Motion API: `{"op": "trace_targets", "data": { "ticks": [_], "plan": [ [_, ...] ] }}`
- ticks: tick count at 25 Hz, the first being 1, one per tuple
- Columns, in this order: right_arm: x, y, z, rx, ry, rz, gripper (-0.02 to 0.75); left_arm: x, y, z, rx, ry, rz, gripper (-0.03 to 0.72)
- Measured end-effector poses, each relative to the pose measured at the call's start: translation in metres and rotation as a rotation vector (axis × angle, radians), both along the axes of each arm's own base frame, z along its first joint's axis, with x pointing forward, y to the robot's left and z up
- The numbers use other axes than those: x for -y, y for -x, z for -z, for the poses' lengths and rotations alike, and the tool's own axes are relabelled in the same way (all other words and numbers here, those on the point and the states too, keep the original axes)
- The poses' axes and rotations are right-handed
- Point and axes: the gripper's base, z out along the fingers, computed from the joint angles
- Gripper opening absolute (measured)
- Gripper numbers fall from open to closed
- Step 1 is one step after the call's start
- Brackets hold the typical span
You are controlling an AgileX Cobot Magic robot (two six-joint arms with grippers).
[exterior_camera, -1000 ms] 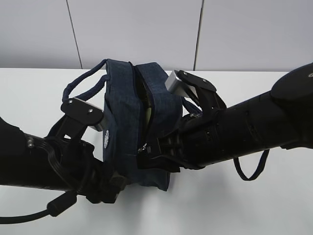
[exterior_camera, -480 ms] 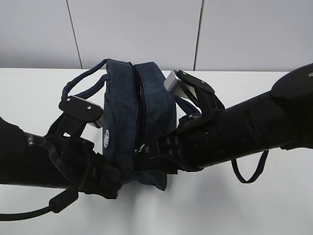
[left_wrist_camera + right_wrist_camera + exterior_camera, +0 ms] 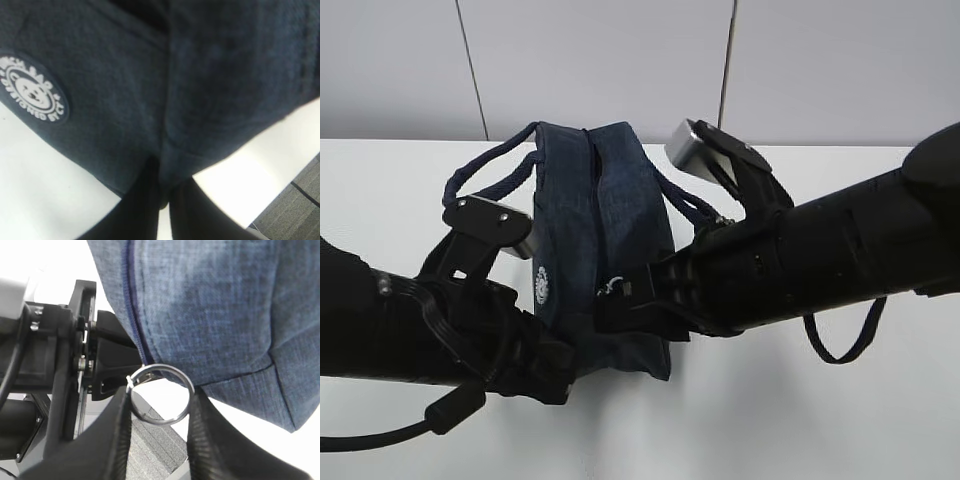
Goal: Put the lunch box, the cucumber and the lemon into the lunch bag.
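Observation:
The navy lunch bag [image 3: 600,230] stands upright mid-table between both arms, its top seam drawn together. My left gripper [image 3: 568,362] is shut on a fold of fabric at the bag's near lower corner; in the left wrist view the gripper [image 3: 162,177] pinches the lunch bag [image 3: 125,100] below the round white logo [image 3: 32,95]. My right gripper [image 3: 160,402] is shut on the metal ring pull [image 3: 162,422] of the zipper, at the bag's near end [image 3: 610,287]. The lunch box, the cucumber and the lemon are hidden from view.
The bag rests on a white table [image 3: 400,190] before a grey wall. One loop handle [image 3: 485,170] sticks out to the back left, another [image 3: 840,345] hangs under the right arm. Both black arms crowd the near half of the table.
My left gripper has closed on the bag's lower corner. The gap along the bag's top has drawn shut. The right arm, still holding the ring pull, has risen slightly.

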Motion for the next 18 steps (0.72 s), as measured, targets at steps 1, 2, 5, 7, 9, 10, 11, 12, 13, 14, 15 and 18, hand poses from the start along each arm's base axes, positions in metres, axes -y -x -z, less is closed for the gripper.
{"op": "trace_targets", "data": {
  "ticks": [1, 2, 5, 7, 9, 10, 11, 12, 13, 14, 15, 18],
  "plan": [
    [0.000, 0.000, -0.001, 0.003, -0.001, 0.002, 0.219, 0.000, 0.000, 0.000, -0.003, 0.001, 0.000, -0.006],
    [0.001, 0.000, -0.002, 0.008, -0.001, 0.002, 0.219, 0.000, 0.001, 0.000, -0.006, 0.005, 0.002, -0.006],
    [0.001, 0.000, -0.005, 0.021, -0.001, -0.002, 0.218, 0.000, 0.002, 0.000, -0.011, 0.006, 0.000, -0.006],
    [0.000, -0.001, -0.009, 0.035, -0.004, -0.007, 0.218, -0.004, 0.006, 0.005, -0.029, -0.002, -0.009, -0.006],
    [-0.002, -0.003, -0.016, 0.053, -0.020, -0.009, 0.218, -0.009, 0.010, 0.011, -0.039, -0.021, -0.020, -0.007],
    [-0.002, -0.003, -0.018, 0.057, -0.025, -0.013, 0.218, -0.011, 0.011, 0.013, -0.045, -0.030, -0.024, -0.007],
    [-0.003, -0.003, -0.019, 0.059, -0.029, -0.016, 0.218, -0.012, 0.013, 0.015, -0.048, -0.036, -0.026, -0.007],
    [-0.003, -0.004, -0.020, 0.063, -0.029, -0.017, 0.218, -0.013, 0.013, 0.016, -0.050, -0.040, -0.026, -0.007],
    [-0.003, -0.004, -0.021, 0.068, -0.030, -0.018, 0.217, -0.014, 0.014, 0.017, -0.049, -0.044, -0.030, -0.007],
    [-0.004, -0.004, -0.023, 0.073, -0.030, -0.022, 0.216, -0.014, 0.014, 0.018, -0.050, -0.044, -0.031, -0.007],
    [-0.004, -0.005, -0.024, 0.081, -0.030, -0.020, 0.216, -0.014, 0.015, 0.018, -0.050, -0.046, -0.032, -0.007],
    [-0.006, -0.009, -0.030, 0.105, -0.037, -0.008, 0.213, -0.015, 0.015, 0.019, -0.052, -0.050, -0.033, -0.008]
  ]
}}
